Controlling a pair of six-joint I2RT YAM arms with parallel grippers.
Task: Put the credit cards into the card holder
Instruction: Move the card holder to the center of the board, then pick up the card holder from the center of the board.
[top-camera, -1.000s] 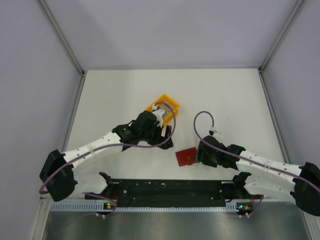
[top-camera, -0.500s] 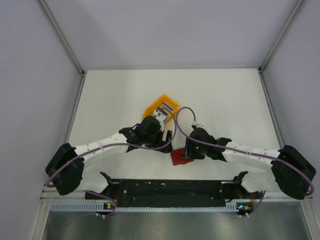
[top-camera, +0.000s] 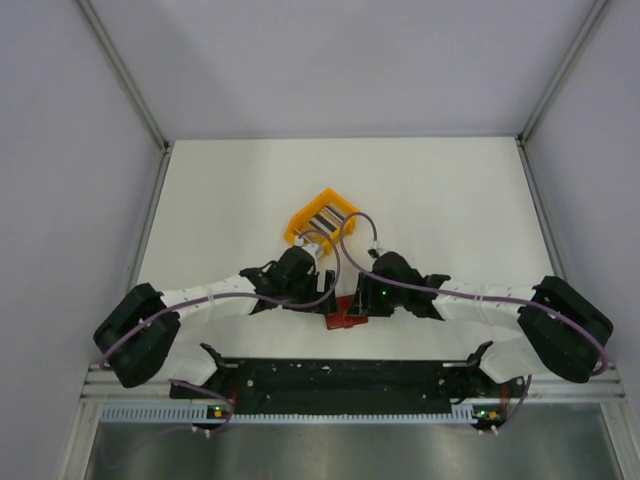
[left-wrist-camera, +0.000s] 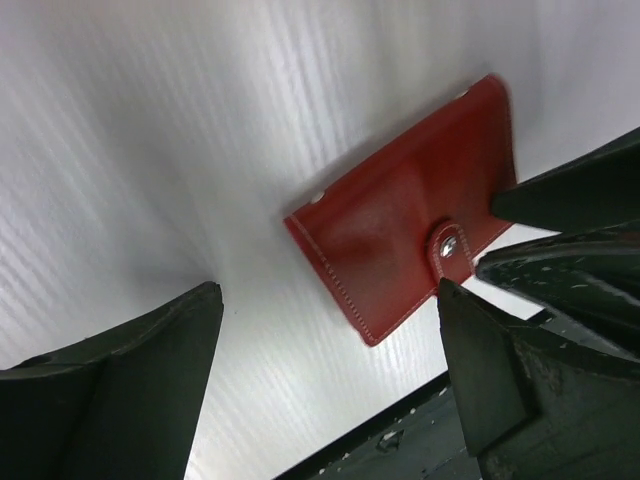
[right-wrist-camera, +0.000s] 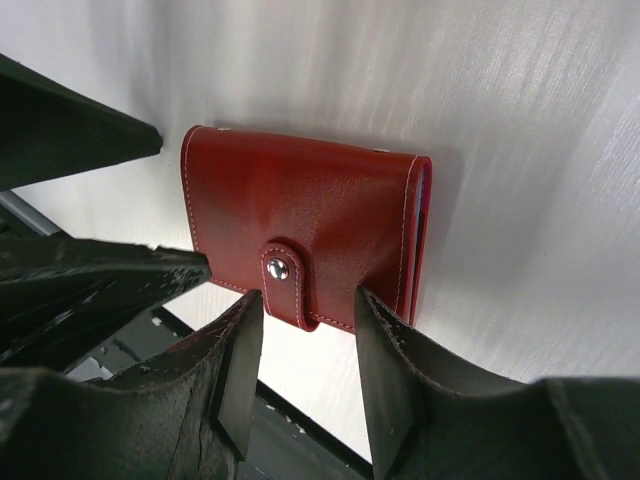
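Right jaws narrower; card holder shifted left.

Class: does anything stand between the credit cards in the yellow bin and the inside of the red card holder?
Yes: the small dark red folding card holder lies shut, snap tab closed over its front, blocking entry.
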